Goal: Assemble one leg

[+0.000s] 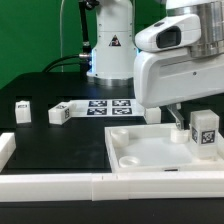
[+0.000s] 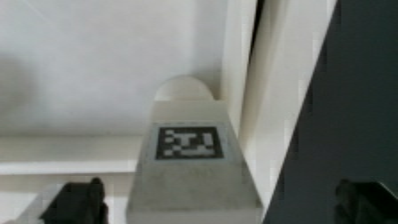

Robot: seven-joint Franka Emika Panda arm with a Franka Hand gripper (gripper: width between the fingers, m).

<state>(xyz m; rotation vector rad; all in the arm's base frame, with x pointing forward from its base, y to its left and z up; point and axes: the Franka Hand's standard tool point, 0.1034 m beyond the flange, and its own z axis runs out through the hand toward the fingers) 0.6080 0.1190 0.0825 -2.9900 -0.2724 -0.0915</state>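
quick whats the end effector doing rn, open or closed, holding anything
end effector: open; the leg stands between its fingers with a visible gap, so it is not clamped.

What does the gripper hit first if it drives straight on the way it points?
Likely the small white blocky leg with a square tag, standing between the fingers of the open gripper; the white tray-like panel lies beyond. Depth unclear.

Wrist view — the leg [image 2: 187, 165] runs off the edge, blurred; the hand [image 2: 217, 203] shows only fingertips [image 2: 75, 200].
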